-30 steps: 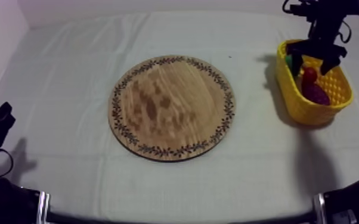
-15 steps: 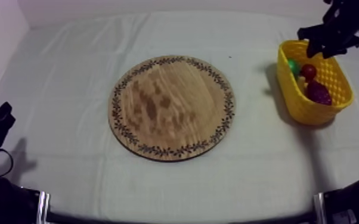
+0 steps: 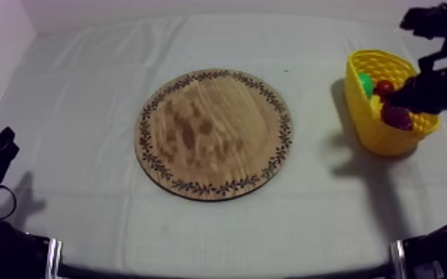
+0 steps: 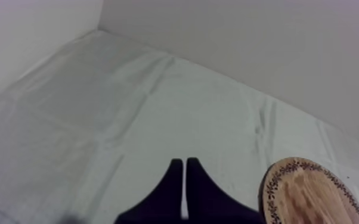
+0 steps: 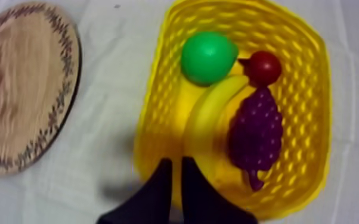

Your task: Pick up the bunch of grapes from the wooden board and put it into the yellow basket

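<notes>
You are looking down on a bench [image 3: 78, 81] covered by a grey-white cloth. A round wooden board [image 3: 214, 134] with a patterned rim lies flat near the middle of the bench. The yellow basket [image 3: 366, 122] stands on the bench's right side, well apart from the board. The bunch of grapes [image 5: 256, 134] lies inside the basket, purple, along the wall farthest from the board. A banana [image 5: 209, 116] lies right beside the grapes and touches them. A small red fruit [image 5: 263, 67] sits at one end of the bunch, in contact with it. A green pear [image 5: 207, 58] rests next to the red fruit, against the far end of the banana. The right hand [image 5: 173, 161] hangs above the fruit inside the basket. Its two black fingers lie together in a narrow wedge and hold nothing. From above, the right arm [image 3: 434, 85] reaches in from the upper right and crosses over the basket. The left hand [image 4: 182, 161] is also narrow, its fingers pressed together with nothing between them. It sits over plain cloth, with the board's edge off to one side. From above, it rests low at the bench's left edge, well apart from the board.
</notes>
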Robot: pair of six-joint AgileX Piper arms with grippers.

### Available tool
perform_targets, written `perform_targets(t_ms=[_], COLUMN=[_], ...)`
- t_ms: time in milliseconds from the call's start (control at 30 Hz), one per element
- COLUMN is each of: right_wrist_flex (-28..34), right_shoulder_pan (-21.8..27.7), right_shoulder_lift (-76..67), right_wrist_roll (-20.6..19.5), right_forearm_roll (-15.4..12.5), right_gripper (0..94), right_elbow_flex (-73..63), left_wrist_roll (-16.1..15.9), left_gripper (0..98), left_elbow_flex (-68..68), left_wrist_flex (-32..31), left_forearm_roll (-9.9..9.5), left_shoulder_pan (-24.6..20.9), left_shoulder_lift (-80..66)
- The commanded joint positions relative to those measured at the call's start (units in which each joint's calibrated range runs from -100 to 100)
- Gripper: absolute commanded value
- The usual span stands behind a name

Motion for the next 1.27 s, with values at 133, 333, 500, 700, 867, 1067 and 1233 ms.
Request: perform_targets(t_ms=[133, 333, 500, 700, 867, 1067, 1233], right_wrist_flex=[-6.6, -8.7, -11.0, -8.4, -8.1, -8.4, -8.7], right_shoulder_pan=[1.7, 2.7, 3.6, 2.7, 1.7, 0.8, 0.7], right_shoulder_lift=[-17.0, -30.2, -41.2, -51.6, -57.9, -60.0, -60.3], right_wrist_roll=[3.5, 4.1, 5.8, 4.3, 6.0, 8.9, 8.7], right_forearm_roll=[-5.4, -9.1, -11.9, -10.4, -8.5, -8.0, -7.9], right_gripper=[0.5, 0.3, 0.3, 0.3, 0.3, 0.3, 0.3], right_elbow_flex=[14.9, 23.2, 30.4, 32.5, 33.3, 34.1, 34.3], left_wrist_roll=[0.0, 0.0, 0.0, 0.0, 0.0, 0.0, 0.0], left_gripper=[0.0, 0.0, 0.0, 0.0, 0.0, 0.0, 0.0], left_elbow_flex=[0.0, 0.0, 0.0, 0.0, 0.0, 0.0, 0.0], left_wrist_flex=[0.0, 0.0, 0.0, 0.0, 0.0, 0.0, 0.0], left_forearm_roll=[-0.04, -0.04, -0.04, -0.04, -0.04, -0.04, -0.04], left_shoulder_pan=[0.0, 0.0, 0.0, 0.0, 0.0, 0.0, 0.0], left_shoulder_lift=[0.0, 0.0, 0.0, 0.0, 0.0, 0.0, 0.0])
